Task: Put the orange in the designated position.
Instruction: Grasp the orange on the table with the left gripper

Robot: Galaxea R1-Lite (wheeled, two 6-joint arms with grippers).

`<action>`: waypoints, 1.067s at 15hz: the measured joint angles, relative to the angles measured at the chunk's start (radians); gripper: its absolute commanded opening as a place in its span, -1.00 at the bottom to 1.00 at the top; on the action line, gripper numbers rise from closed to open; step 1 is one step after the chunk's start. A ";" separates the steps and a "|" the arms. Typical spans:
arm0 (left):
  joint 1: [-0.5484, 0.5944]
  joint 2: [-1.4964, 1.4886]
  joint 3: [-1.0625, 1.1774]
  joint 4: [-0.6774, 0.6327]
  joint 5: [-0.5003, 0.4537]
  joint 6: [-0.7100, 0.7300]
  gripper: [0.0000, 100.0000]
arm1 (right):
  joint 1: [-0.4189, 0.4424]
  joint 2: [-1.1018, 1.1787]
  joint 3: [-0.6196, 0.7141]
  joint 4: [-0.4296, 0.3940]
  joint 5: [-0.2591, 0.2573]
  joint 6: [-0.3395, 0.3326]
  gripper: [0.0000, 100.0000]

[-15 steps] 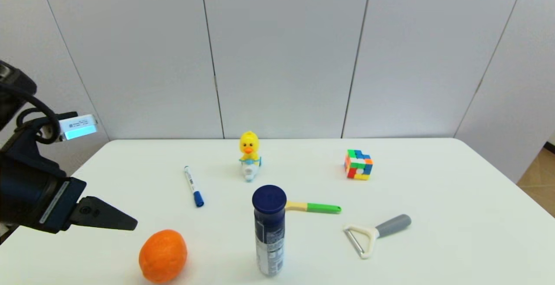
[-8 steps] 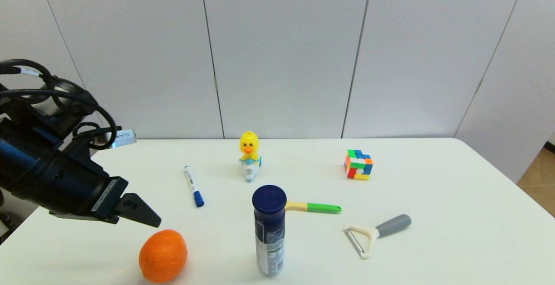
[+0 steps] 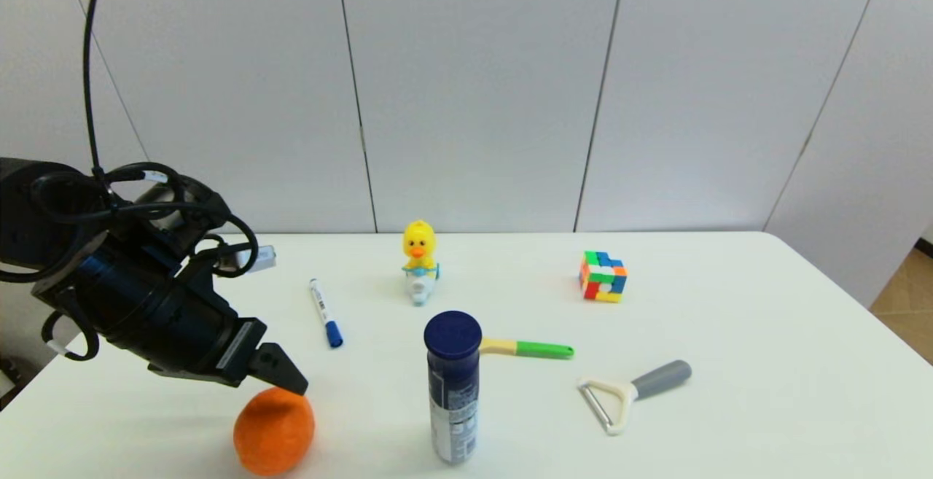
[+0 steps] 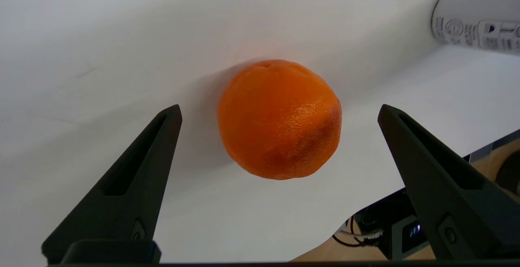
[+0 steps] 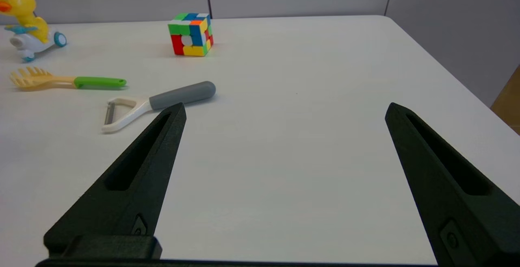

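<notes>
The orange (image 3: 273,431) lies on the white table (image 3: 765,362) near its front left edge. My left gripper (image 3: 290,383) hangs just above the fruit's top and reaches in from the left. In the left wrist view the orange (image 4: 280,118) sits centred between the two spread black fingers of the left gripper (image 4: 279,108), which is open and apart from the fruit on both sides. My right gripper (image 5: 285,106) is out of the head view; it stands open and empty over bare tabletop on the right side. No mark on the table shows the designated position.
A blue-capped spray can (image 3: 453,384) stands just right of the orange. Farther back are a blue marker (image 3: 325,313), a yellow duck toy (image 3: 418,260), a green-handled fork (image 3: 526,348), a peeler (image 3: 633,391) and a puzzle cube (image 3: 603,276).
My left arm has swung right and down from the table's left edge until its fingers are over the orange. The orange and the other objects have stayed put.
</notes>
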 measured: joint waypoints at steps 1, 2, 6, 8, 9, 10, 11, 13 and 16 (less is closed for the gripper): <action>-0.011 0.006 0.008 0.000 -0.001 0.001 1.00 | 0.000 0.000 0.000 0.000 0.000 0.000 1.00; -0.021 0.012 0.017 -0.001 -0.002 0.001 1.00 | 0.000 0.000 0.000 0.000 0.000 0.000 1.00; -0.041 0.028 0.034 -0.006 -0.004 0.001 1.00 | 0.000 0.000 0.000 0.000 0.000 0.000 1.00; -0.046 0.038 0.039 -0.006 -0.003 0.004 1.00 | 0.000 0.000 0.000 0.000 0.000 0.000 1.00; -0.049 0.043 0.040 -0.006 -0.003 0.005 1.00 | 0.000 0.000 0.000 0.000 0.000 0.000 1.00; -0.051 0.048 0.042 -0.007 -0.003 0.005 1.00 | 0.000 0.000 0.000 0.000 0.000 0.000 1.00; -0.052 0.054 0.043 -0.009 -0.003 0.004 1.00 | 0.000 0.000 0.000 0.000 0.000 0.000 1.00; -0.053 0.068 0.043 -0.011 -0.003 0.004 1.00 | 0.000 0.000 0.000 0.000 0.000 0.000 1.00; -0.053 0.098 0.047 -0.066 0.000 0.001 1.00 | 0.000 0.000 0.000 0.000 0.000 0.000 1.00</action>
